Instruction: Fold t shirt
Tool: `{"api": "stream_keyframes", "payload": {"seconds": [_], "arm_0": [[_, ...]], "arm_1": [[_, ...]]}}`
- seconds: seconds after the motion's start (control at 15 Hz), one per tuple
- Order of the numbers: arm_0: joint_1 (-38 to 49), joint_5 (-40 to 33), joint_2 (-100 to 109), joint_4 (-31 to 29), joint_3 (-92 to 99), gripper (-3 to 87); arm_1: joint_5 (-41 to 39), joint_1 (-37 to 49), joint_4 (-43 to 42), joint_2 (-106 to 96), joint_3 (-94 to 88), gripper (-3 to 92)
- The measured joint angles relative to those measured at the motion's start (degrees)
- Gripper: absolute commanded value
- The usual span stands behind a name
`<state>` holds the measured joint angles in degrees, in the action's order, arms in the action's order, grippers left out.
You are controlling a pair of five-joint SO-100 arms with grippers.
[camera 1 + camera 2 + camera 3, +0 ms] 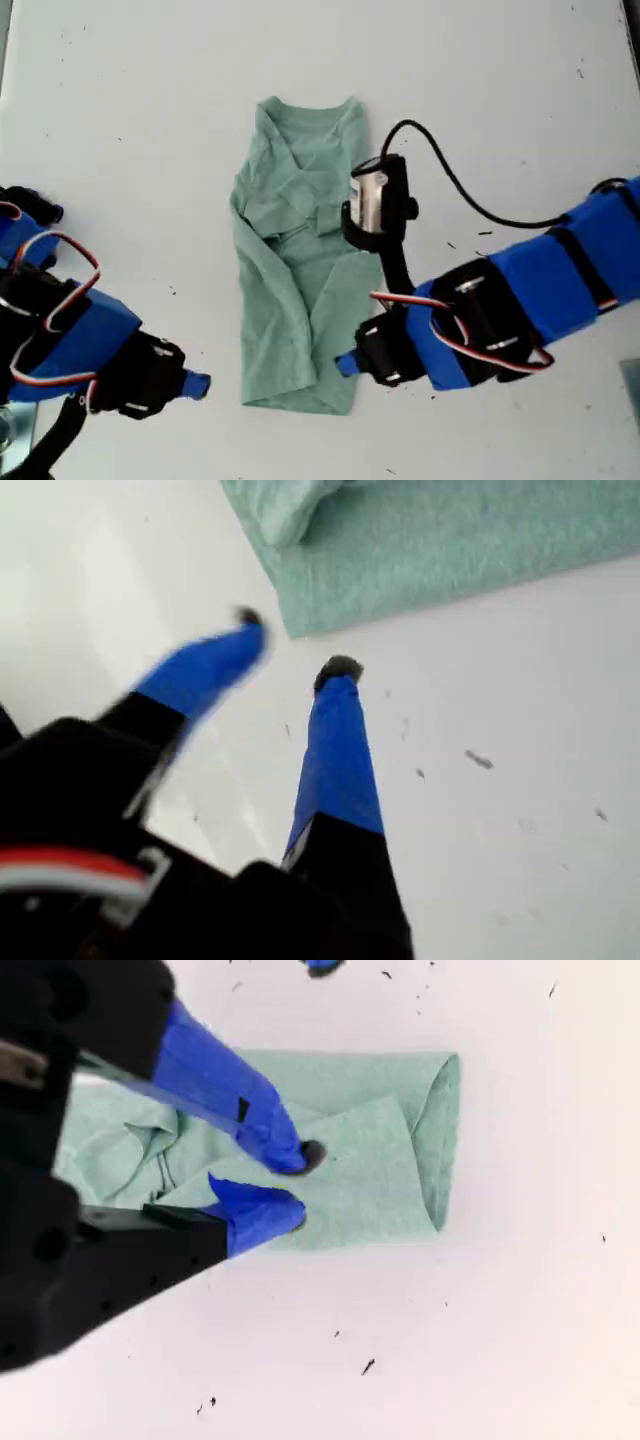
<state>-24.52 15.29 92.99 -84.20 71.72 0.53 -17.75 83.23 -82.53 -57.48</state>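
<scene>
The pale green t shirt (pixel 300 270) lies on the white table (pixel 130 120) as a long narrow strip, sides folded inward, neck toward the exterior view's top. My first gripper (pixel 295 645) is open and empty over bare table, just short of the t shirt (pixel 450 540) hem corner; in the exterior view this first gripper (pixel 197 383) is at the lower left. My second gripper (pixel 292 1182) hovers over the t shirt (pixel 380 1160) near its side edge, fingers slightly apart with nothing between them. This second gripper (pixel 347 365) reaches in from the exterior view's right.
A black cable (pixel 450 175) loops from the second arm's wrist camera (pixel 375 200), which hangs over the shirt's edge. Red and white wires run along both arms. Small dark specks dot the table (pixel 480 1340).
</scene>
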Motion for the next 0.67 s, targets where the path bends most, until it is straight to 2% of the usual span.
{"api": "stream_keyframes", "payload": {"seconds": [0.13, 0.47, 0.67], "arm_0": [[0.0, -1.5, -0.7, -0.2, -1.6, 29.5], [2.5, -5.2, -12.7, 0.1, -2.1, 31.4], [4.7, -7.4, -20.7, 3.5, -3.3, 31.8]], "arm_1": [[-1.5, 0.0, -1.9, 0.4, 1.5, 32.6], [-1.1, -0.5, -2.5, 7.7, 2.3, 31.9], [0.5, -1.7, -2.9, 12.5, 2.4, 31.1]]}}
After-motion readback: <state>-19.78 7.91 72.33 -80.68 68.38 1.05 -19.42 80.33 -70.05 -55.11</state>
